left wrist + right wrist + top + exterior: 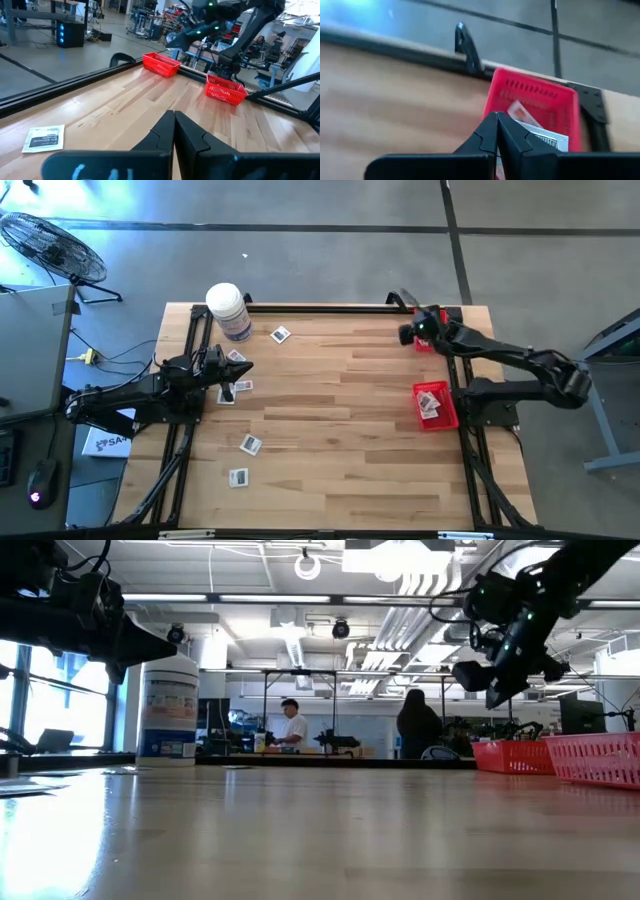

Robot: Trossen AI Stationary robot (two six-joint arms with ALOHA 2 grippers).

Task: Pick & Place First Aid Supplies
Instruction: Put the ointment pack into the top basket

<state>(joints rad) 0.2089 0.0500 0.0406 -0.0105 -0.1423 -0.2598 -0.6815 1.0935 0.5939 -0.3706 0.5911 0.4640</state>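
Both tools closed, left tool [243,367] empty above packets [238,387], right tool [406,334] holding a packet over a basket [424,343]; descending unopened risks scattering packets.

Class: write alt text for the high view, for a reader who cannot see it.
Six white packets lie scattered on the wooden table's left half near a white jar and the left tool. The right tool hangs over one of two red baskets.

Two dark, near-black jointed arms. Left gripper [174,131]: matte black wedge-shaped fingers, pale scrawled marking on the crossbar beneath. Right gripper [497,131]: same black tapered fingers; green indicator lights glow on its wrist.
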